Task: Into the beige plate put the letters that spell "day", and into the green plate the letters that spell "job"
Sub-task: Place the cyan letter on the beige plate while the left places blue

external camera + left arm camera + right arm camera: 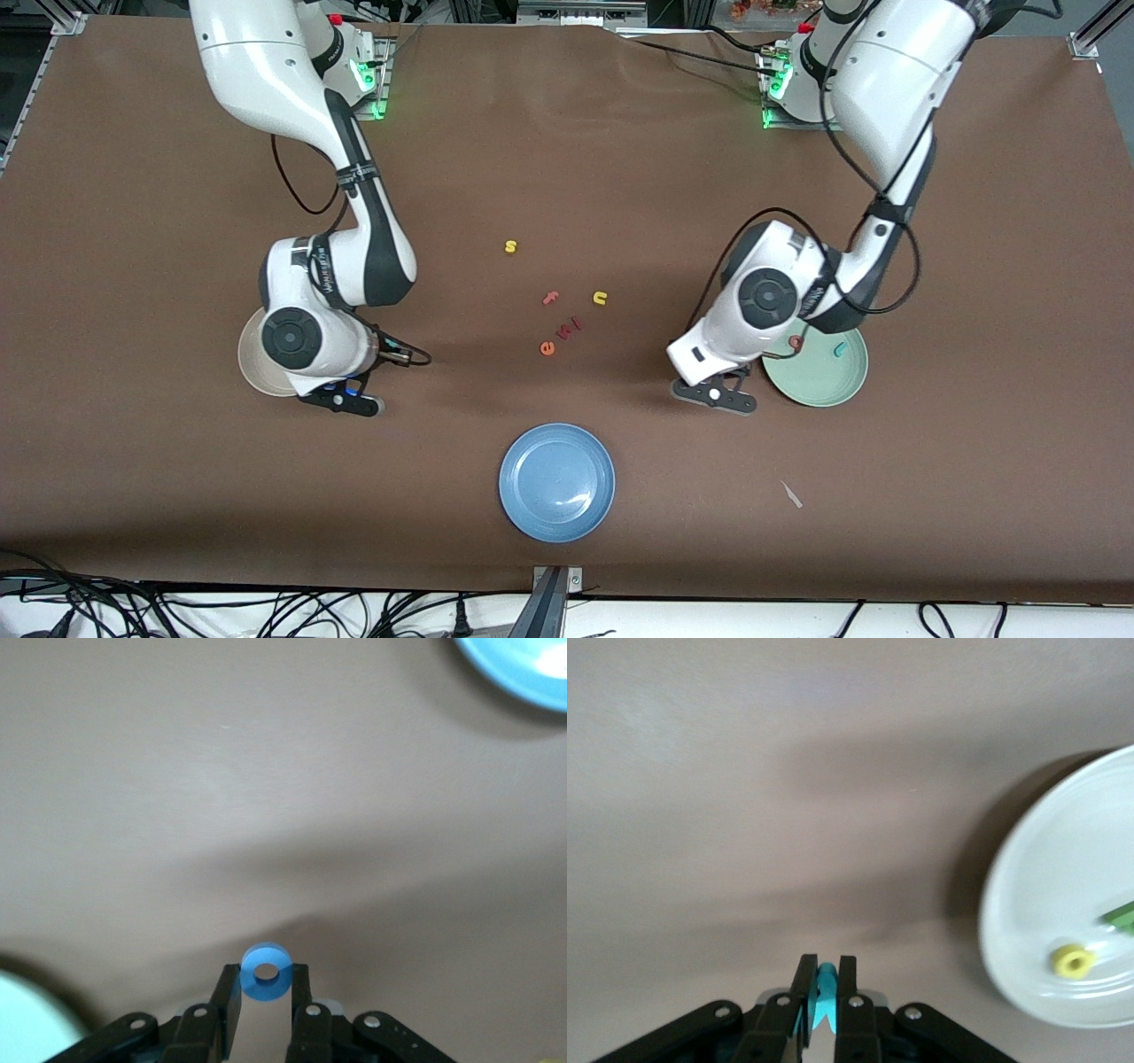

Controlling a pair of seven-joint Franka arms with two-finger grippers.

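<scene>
Left claw (266, 1005) grips blue "o" (267, 973) beside the green plate (824, 385); right claw (822, 1010) grips teal "y" (825, 992) beside the beige plate (1045, 930), each letter ready for deposit.

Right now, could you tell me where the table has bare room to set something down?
Bare cloth lies between the blue plate and the beige plate, and between it and the green plate. The loose letters crowd the middle.

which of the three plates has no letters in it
The blue plate, nearest the front camera. The green plate and beige plate each hold letters.
</scene>
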